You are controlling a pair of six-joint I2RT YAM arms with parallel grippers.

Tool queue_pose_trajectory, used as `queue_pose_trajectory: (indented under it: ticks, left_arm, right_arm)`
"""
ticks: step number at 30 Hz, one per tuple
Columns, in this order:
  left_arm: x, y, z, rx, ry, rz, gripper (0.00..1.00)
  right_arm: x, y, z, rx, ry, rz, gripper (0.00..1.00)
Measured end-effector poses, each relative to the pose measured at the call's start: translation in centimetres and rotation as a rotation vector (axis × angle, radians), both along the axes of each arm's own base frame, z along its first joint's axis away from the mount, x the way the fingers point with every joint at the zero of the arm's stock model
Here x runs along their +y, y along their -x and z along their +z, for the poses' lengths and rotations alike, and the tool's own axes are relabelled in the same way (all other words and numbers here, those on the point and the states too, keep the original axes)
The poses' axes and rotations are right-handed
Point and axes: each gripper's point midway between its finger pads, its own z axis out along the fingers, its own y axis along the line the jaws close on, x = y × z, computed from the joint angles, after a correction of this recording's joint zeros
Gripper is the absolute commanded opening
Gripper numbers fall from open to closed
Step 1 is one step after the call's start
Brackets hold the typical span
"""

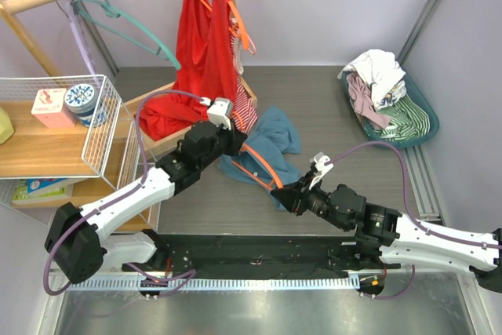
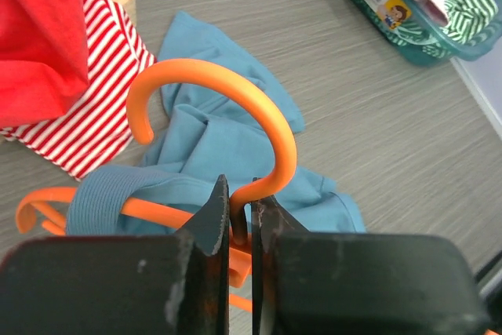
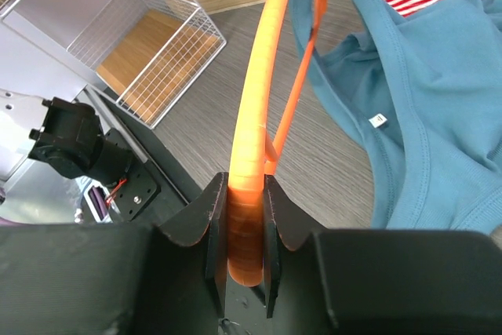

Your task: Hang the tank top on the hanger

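Inside left tool (image 2: pixel 239 198): hanger (image 2: pixel 205 68) neck pinched; right tool (image 3: pixel 245 190) clamps its arm; tank top (image 2: pixel 223 147) beneath.

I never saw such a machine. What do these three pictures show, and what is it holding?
Two robot arms stand at the edge of a table. The wide picture is from a camera above; the other two are from a camera on each wrist. The left gripper is shut on the orange hanger below its hook. The right gripper is shut on the same hanger's side. The blue tank top lies on the table, one strap over the hanger. A bin of clothes stands far right.
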Motion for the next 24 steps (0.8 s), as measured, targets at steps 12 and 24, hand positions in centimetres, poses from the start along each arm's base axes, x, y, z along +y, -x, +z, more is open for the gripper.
queue_pose_trajectory:
  ticks: [12, 24]
  left_arm:
    - [1.9, 0.3, -2.3, -0.083, -0.145, 0.066, 0.00]
    - [3.6, 0.3, -2.6, -0.142, -0.213, 0.102, 0.00]
  right_arm:
    - [-2.4, -1.3, -1.2, 0.073, 0.095, -0.143, 0.87]
    - [-6.9, -6.7, -8.7, 0.334, 0.320, -0.460, 0.77]
